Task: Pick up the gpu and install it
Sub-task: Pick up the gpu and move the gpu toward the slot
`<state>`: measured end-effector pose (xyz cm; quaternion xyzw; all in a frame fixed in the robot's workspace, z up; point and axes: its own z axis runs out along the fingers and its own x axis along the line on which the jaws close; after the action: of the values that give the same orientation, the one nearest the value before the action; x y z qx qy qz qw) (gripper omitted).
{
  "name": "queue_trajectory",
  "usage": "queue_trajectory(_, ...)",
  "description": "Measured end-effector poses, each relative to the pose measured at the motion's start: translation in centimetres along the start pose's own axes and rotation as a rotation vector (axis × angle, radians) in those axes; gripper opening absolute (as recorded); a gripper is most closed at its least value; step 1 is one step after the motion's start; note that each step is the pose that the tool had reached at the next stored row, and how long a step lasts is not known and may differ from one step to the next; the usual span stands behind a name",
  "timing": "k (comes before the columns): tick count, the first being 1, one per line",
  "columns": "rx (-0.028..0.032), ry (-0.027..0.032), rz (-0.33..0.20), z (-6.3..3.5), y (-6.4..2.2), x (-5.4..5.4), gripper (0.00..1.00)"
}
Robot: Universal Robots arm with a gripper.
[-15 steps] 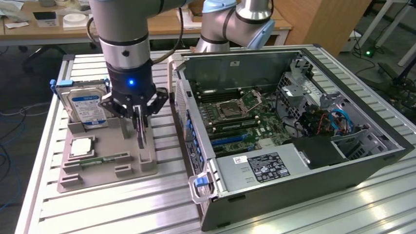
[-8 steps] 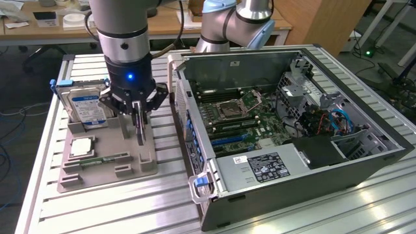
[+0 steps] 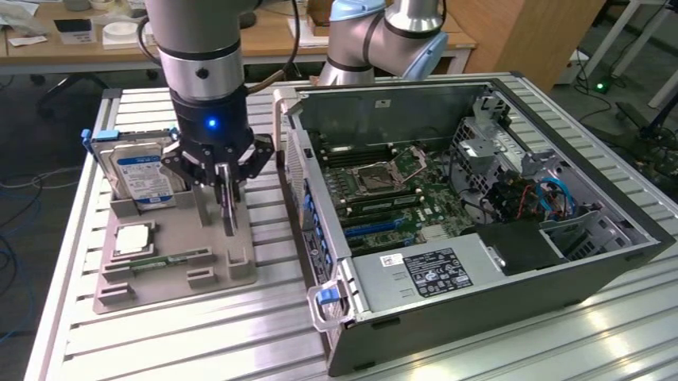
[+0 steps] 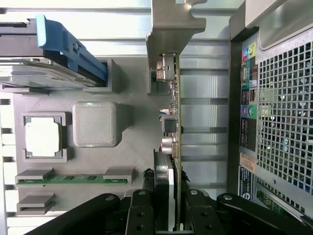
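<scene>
The gpu (image 3: 228,213) is a thin dark card held on edge, hanging straight down over the grey holder tray (image 3: 175,274). My gripper (image 3: 225,186) is shut on its upper edge, one finger on each face. In the wrist view the gpu (image 4: 173,122) runs edge-on away from my gripper (image 4: 171,208), its pale metal bracket (image 4: 168,29) at the far end. Black fingers (image 4: 141,215) press on either side of the board. Whether the card's lower edge still touches its slot in the tray I cannot tell.
The open computer case (image 3: 593,262) lies to the exterior view's right, motherboard (image 3: 387,194) exposed; its rear panel (image 4: 274,122) is close beside the card. The tray also holds a blue-labelled hard drive (image 3: 143,175), a processor (image 3: 132,238) and a green memory stick (image 3: 164,260). A second arm (image 3: 382,40) stands behind.
</scene>
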<state>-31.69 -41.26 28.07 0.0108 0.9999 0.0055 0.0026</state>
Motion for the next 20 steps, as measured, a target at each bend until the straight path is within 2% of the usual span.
queue_trajectory(20,-0.0001,-0.0001,0.000,-1.86,0.02,0.0,0.28)
